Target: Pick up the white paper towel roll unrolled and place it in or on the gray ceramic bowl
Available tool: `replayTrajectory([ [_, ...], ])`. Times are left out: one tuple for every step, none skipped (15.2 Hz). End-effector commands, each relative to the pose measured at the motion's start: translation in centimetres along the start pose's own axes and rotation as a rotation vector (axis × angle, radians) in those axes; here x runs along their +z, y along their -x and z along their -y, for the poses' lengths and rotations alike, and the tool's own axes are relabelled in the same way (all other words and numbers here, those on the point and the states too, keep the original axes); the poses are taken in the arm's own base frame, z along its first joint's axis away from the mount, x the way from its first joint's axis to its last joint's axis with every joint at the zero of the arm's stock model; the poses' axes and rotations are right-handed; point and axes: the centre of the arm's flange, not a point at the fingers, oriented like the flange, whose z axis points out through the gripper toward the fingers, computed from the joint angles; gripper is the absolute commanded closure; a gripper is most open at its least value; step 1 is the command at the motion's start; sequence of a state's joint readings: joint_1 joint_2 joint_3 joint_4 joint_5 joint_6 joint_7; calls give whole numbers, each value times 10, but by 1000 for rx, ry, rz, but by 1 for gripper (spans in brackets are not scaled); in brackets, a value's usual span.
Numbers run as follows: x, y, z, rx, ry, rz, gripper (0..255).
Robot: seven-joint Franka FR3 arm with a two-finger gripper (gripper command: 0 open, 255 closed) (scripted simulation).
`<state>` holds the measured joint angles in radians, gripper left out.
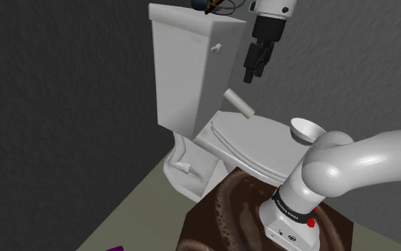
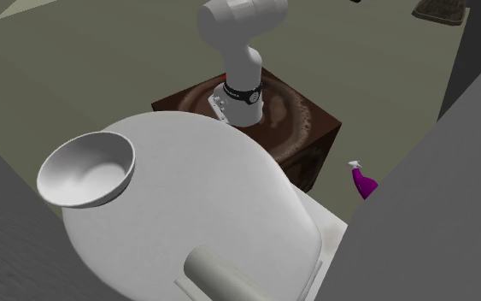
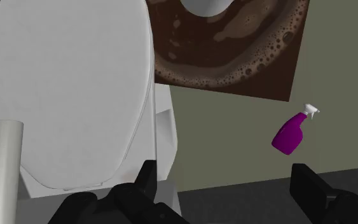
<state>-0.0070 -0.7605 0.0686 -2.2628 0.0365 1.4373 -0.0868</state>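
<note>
1. The gripper (image 1: 254,74) hung high over the toilet. Its two black fingers (image 3: 147,181) stood wide apart, and nothing was between them. This looked like the reaching step, with nothing picked up yet.
2. Under it, the paper towel roll (image 1: 238,103) lay on its side on the closed toilet lid (image 1: 256,142), at the end by the tank (image 1: 184,71). It looked pale grey-white. In the wrist view the roll was off to one side of the fingers, not between them.
3. The next move would likely call for three things. The gripper should slide over until the roll is under its middle. It should turn so one finger goes on each side of the roll. Then it should go down and close.
4. Farther along the lid, at the end by the stand (image 1: 220,214), sat the grey-white bowl (image 1: 304,128). It was well apart from the roll. It was open side up and had nothing in it, so there was room for the roll.
5. Farther off, a purple spray bottle (image 3: 290,135) lay on the floor beside the stand. It had no part in the job.
</note>
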Motion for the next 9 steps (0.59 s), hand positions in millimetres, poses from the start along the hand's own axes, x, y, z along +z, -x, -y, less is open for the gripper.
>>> replayTrajectory([
  [0, 0, 0, 0, 0, 0, 0],
  [9, 2, -8, -5, 11, -13, 0],
  [18, 3, -16, -10, 22, -25, 0],
  [27, 4, -24, -16, 32, -38, 0],
  [36, 6, -32, -21, 43, -51, 0],
  [45, 6, -40, -26, 54, -64, 0],
  [54, 7, -49, -31, 65, -76, 0],
  [63, 8, -57, -37, 76, -89, 0],
  [71, 9, -66, -42, 87, -102, 0],
])
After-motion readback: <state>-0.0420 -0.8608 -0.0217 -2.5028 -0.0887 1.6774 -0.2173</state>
